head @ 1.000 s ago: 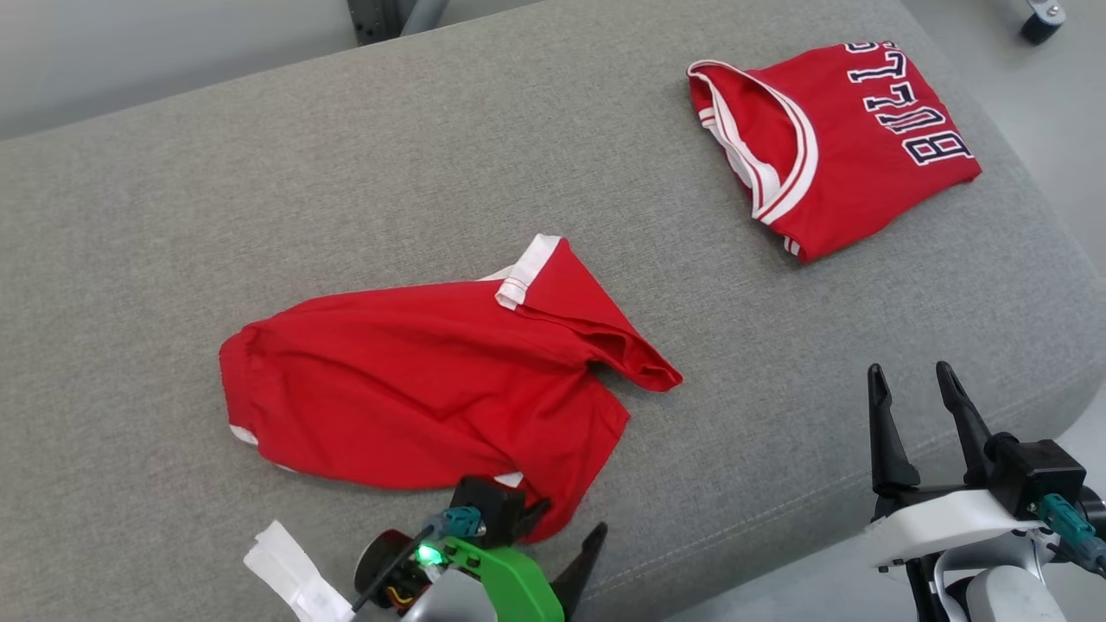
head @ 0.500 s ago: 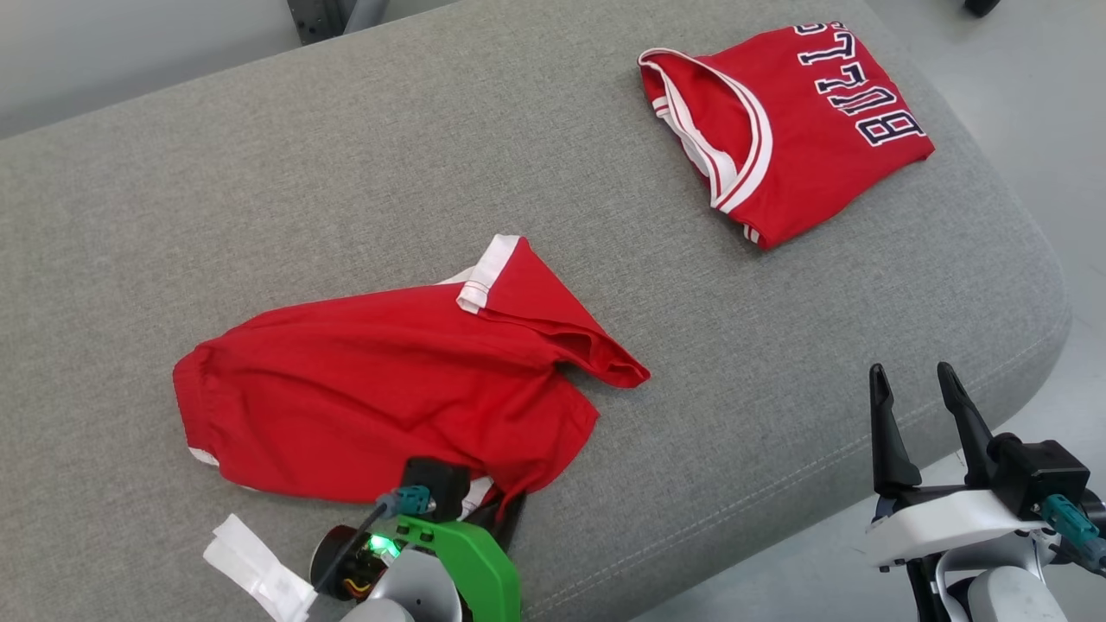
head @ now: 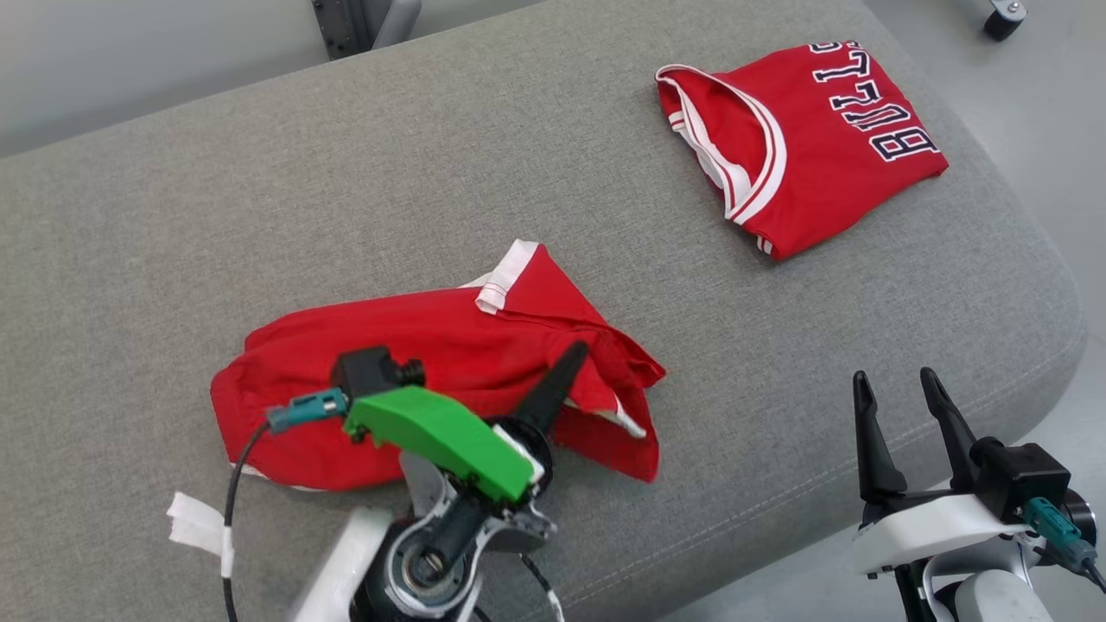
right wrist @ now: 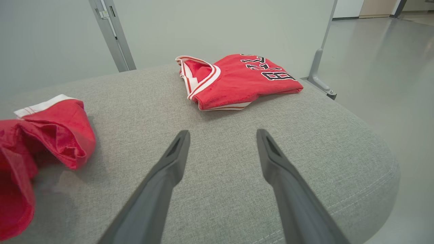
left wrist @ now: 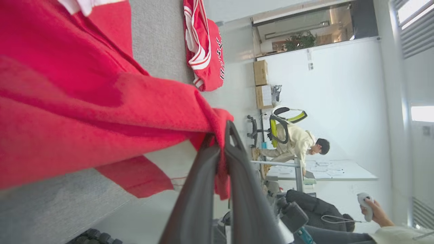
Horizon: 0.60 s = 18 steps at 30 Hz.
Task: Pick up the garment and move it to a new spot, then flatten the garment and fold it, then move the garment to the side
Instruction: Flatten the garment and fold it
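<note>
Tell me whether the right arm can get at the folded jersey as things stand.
Probably yes. The right gripper is open and points toward the folded jersey, with bare grey cushion between them; the shorts lie off to its side.

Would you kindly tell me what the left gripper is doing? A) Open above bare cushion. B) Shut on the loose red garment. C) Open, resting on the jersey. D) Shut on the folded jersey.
B: in the left wrist view the left gripper has its fingers pressed together on a fold of the loose red garment; the folded jersey lies apart.
</note>
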Motion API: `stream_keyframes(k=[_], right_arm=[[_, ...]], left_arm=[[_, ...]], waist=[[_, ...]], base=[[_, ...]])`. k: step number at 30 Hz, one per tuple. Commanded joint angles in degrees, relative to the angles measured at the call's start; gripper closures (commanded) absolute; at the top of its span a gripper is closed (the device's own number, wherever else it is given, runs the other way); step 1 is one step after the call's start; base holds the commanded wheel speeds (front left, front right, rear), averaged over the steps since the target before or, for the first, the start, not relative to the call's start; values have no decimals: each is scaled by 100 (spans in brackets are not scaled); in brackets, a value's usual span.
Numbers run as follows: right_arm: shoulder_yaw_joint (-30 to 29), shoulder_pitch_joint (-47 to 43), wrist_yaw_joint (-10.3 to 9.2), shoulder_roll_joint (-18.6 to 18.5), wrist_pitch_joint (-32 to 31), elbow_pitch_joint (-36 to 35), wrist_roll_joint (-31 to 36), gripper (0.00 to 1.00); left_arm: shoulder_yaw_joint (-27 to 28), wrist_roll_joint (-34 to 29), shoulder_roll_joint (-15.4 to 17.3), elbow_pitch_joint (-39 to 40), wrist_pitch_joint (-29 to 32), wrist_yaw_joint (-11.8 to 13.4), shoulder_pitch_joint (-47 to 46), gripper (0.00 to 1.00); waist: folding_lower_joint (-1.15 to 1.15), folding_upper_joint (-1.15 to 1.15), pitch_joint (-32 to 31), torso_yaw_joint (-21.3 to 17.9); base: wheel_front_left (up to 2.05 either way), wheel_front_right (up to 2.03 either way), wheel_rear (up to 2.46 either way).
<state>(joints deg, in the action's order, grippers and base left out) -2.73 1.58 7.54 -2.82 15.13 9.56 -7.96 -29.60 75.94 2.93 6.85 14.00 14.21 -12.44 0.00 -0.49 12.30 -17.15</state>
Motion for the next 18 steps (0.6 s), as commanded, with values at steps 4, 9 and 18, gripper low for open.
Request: stream_keyframes(k=[4,9,18], right_arm=[[79,124,-11,-14,0,15,-57,0],[248,233,-11,-14,0,38,-130,0],[345,322,-11,-14,0,112,-281,0]], left_arm=[[171,1196,11,-251,-654,999,-753,100],[12,1477,2,-1214,-1221,1374,-1558,100],[-449,968,45,-3445,-1375,965,-2737,0]], waist=[[0,49,116,-67],[0,49,285,-224],[0,49,525,-560]], base=[[0,0,0],[0,0,0],[0,0,0]])
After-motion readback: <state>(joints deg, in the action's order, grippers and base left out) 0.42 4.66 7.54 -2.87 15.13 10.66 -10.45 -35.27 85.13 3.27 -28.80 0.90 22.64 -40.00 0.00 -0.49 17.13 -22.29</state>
